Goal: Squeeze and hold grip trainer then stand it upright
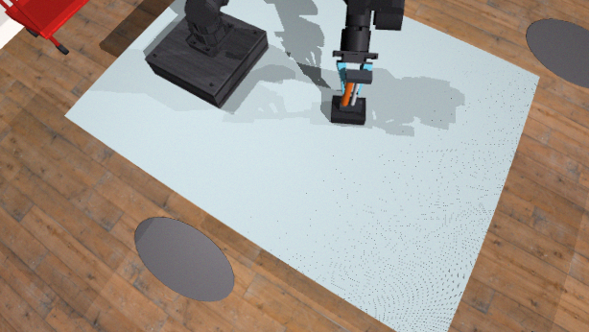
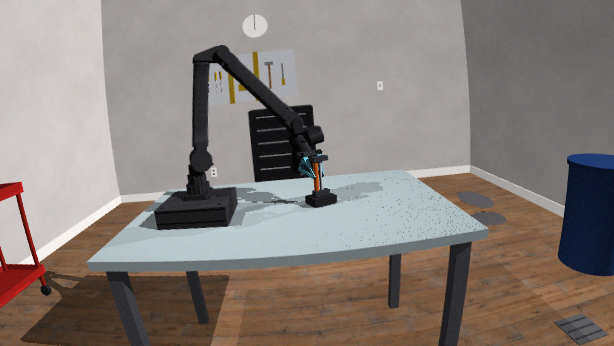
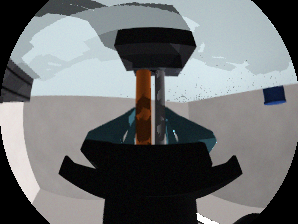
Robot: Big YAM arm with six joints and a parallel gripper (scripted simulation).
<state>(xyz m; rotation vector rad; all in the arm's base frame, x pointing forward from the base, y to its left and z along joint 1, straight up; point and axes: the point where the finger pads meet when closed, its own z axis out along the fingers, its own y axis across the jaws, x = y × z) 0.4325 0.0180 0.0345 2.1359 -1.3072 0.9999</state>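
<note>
The grip trainer (image 1: 348,103) stands upright on the pale table on its black base (image 1: 348,111). It has an orange foam-covered bar (image 1: 346,94) and a thin grey bar (image 1: 354,95), which stand close side by side. My gripper (image 1: 354,83) reaches down from above, and its light blue fingers are shut around both bars near their top. In the wrist view the orange bar (image 3: 143,106) and the thin bar (image 3: 160,106) touch or nearly touch between the blue fingers. In the exterior view the trainer (image 2: 318,187) stands upright under the gripper (image 2: 312,167).
The arm's black base block (image 1: 207,55) sits on the table at the back left. A red cart (image 2: 15,240) stands on the floor to the left, a blue barrel (image 2: 590,212) to the right, a black chair (image 2: 280,142) behind the table.
</note>
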